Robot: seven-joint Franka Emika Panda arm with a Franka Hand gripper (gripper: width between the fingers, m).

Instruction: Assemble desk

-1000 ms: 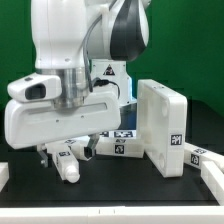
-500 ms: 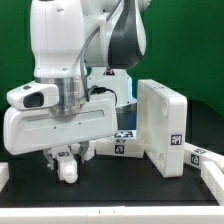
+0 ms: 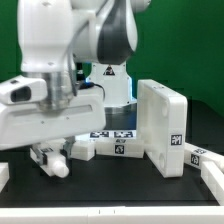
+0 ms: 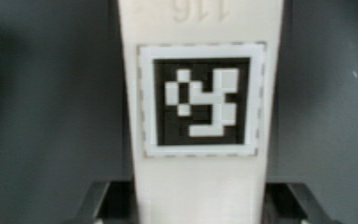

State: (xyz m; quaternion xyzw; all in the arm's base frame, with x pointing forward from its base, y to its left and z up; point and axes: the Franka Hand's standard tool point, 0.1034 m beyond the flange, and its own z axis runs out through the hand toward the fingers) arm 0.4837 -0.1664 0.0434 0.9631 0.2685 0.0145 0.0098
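My end effector [image 3: 52,163] is clamped on a short white desk leg [image 3: 60,168]. In the wrist view the leg [image 4: 197,60] runs straight down the middle of my end effector [image 4: 197,205], with my dark fingers [image 4: 108,202] pressed against its two sides. A black-and-white square tag [image 4: 199,100] on the leg's flat face points at my wrist camera, with some raised lettering above it that I cannot read.

In the exterior view the leg pokes out just below my fingers, close over the dark worktop [image 3: 110,192]. I cannot tell whether it touches the surface.

Just beside my end effector, toward the exterior view's right, loose legs [image 3: 118,148] lie flat on the worktop with their tags showing. Beyond them, farther to that side, the tabletop panel [image 3: 160,122] stands upright on one edge, one tag on its narrow face. The legs lie right against its foot. Farther out past the panel sits a small tagged white part [image 3: 198,158], well apart from what I hold.
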